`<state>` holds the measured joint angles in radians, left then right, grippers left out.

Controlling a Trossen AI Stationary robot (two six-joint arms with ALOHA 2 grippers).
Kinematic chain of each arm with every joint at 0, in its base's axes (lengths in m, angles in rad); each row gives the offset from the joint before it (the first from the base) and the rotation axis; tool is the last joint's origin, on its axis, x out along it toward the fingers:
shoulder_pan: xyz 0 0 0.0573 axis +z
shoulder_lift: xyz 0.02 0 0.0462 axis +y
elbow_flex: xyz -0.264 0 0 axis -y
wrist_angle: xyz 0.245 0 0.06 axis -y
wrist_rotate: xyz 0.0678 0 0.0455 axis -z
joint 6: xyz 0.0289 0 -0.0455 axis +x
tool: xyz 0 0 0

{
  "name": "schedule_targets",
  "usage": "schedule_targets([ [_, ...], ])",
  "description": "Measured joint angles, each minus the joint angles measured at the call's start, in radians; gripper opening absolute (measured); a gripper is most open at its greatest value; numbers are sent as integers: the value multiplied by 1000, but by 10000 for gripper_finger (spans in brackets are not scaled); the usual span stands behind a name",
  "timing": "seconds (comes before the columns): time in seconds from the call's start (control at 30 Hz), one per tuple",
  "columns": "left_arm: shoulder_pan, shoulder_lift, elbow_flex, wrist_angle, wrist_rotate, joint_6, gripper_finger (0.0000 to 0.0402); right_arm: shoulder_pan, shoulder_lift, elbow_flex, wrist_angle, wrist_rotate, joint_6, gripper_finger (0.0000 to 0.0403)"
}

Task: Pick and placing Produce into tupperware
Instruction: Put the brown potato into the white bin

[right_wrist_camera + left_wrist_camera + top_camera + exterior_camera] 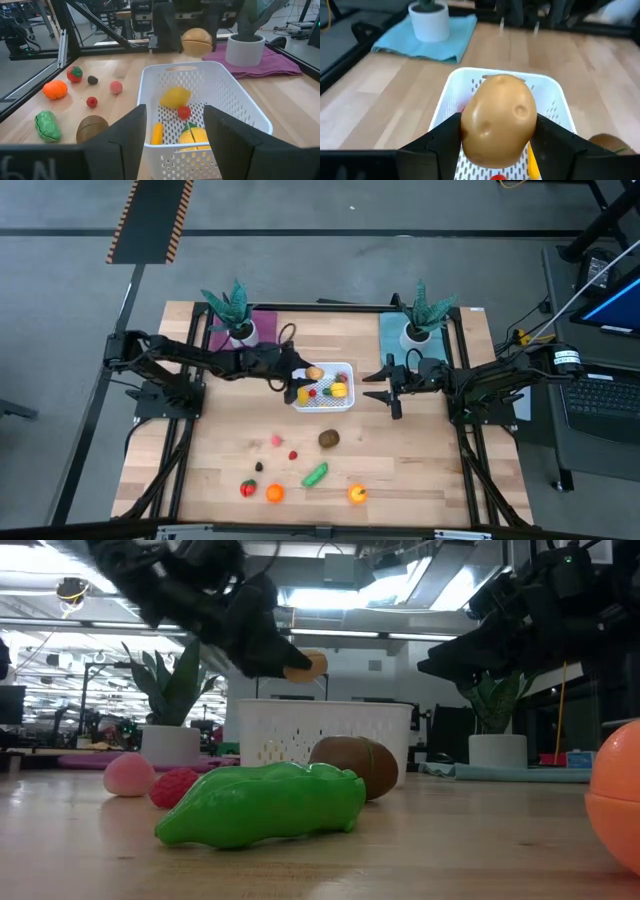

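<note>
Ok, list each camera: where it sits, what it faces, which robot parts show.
High: overhead, straight down; both arms, white slotted plastic basket.
Low: table level, facing the room; glossy green toy vegetable nearest, arms above.
Left wrist: left gripper holding tan toy potato over the basket.
Right wrist: right gripper, open and empty, faces the basket.
Shared: both wrist views show basket and potato.

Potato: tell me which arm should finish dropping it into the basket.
Left. The left gripper already holds the potato above the basket's left edge, so it likely only needs to release. The right gripper waits open and empty beside the basket's right side.
</note>
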<state>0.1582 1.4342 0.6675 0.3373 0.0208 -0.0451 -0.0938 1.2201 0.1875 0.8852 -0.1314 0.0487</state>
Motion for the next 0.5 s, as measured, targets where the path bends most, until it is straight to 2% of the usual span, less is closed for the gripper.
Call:
schedule_targets([
  [0.3, 1, 0, 209, -432, -10, 58, 199, 0, 0, 0, -2, 0, 0, 200],
  [0.5, 1, 0, 232, -480, -17, 57, 199, 0, 0, 0, -9, 0, 0, 200],
])
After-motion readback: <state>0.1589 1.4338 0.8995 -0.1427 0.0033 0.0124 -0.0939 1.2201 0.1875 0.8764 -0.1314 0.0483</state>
